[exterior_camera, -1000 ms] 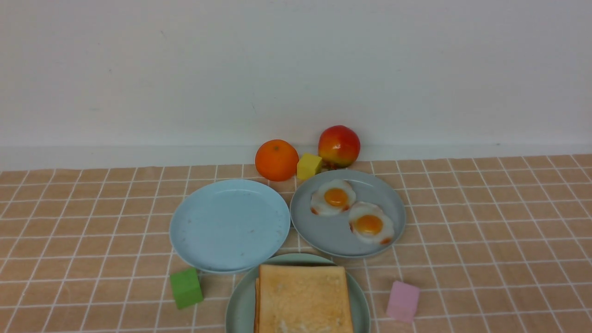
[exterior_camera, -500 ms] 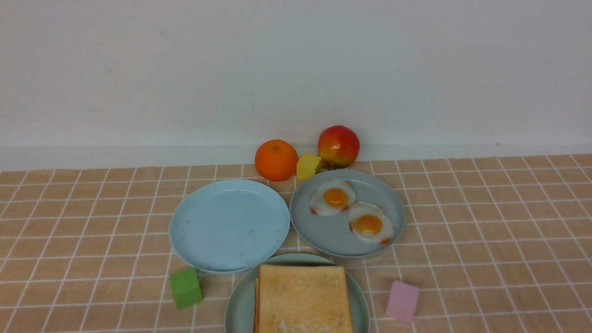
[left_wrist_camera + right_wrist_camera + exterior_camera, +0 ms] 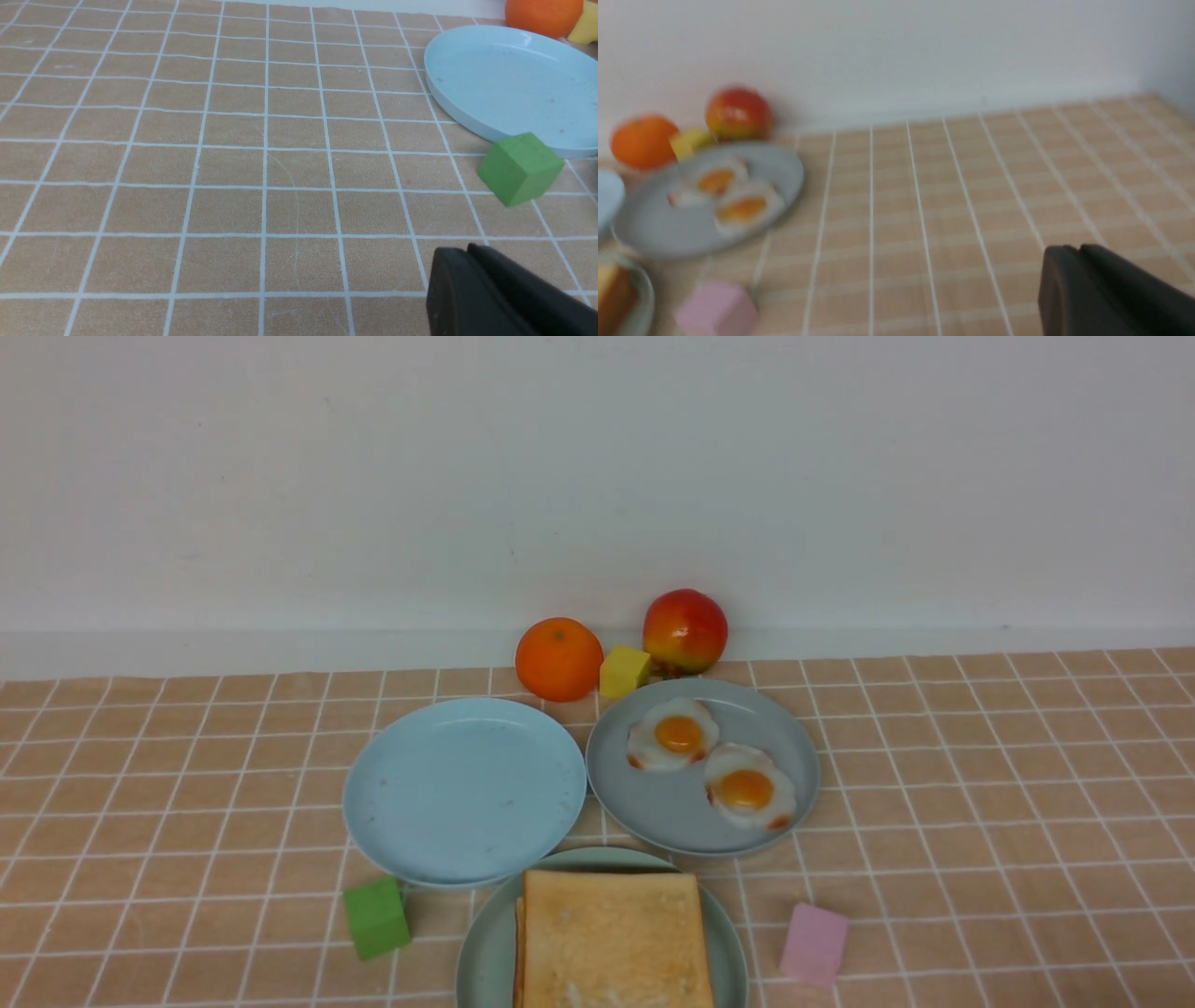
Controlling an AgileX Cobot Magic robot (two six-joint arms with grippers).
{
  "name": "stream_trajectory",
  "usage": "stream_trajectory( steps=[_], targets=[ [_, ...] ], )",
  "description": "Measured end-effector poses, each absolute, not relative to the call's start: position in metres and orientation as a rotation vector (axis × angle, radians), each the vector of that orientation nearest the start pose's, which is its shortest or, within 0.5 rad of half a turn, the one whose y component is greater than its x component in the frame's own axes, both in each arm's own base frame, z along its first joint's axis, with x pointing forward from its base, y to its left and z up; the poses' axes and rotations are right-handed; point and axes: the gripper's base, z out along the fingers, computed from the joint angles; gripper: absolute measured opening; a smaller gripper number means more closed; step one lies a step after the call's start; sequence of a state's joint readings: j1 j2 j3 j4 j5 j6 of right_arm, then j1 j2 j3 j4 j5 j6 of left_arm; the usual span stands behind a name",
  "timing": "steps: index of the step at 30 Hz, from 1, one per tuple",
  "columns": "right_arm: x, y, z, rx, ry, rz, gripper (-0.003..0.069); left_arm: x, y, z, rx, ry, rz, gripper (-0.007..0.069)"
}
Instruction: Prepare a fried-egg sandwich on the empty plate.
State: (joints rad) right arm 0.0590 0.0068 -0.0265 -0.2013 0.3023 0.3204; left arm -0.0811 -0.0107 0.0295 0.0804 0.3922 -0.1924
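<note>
A square golden-brown toast slice (image 3: 611, 938) lies on the pale mint-green plate (image 3: 481, 961) at the table's front edge. The edge of a second slice shows under its left side, and whatever lies between them is hidden. Two white fried eggs with orange yolks (image 3: 672, 735) (image 3: 747, 789) lie on the grey-blue plate (image 3: 653, 812) behind it. Neither gripper shows in the front view. My left gripper (image 3: 467, 249) is shut and empty over bare cloth, short of the green cube (image 3: 519, 168). My right gripper (image 3: 1078, 249) is shut and empty, to the right of the plates.
An empty light sky-blue plate (image 3: 464, 791) sits left of the egg plate. A green cube (image 3: 376, 917) and a pink cube (image 3: 814, 943) flank the toast plate. An orange (image 3: 558, 658), a yellow cube (image 3: 624, 671) and a red apple (image 3: 684, 630) stand by the back wall.
</note>
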Motion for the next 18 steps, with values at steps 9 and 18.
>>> stream_trajectory(
  steps=[9,18],
  targets=[
    [0.053,-0.004,0.174,0.122,1.859,0.064,0.0066,0.052,-0.001,0.169,-0.055,1.894,-0.106,0.0038],
    [0.053,-0.004,0.174,0.123,1.863,0.063,0.008,0.052,-0.001,0.169,-0.055,1.894,-0.106,0.0043]
  ],
)
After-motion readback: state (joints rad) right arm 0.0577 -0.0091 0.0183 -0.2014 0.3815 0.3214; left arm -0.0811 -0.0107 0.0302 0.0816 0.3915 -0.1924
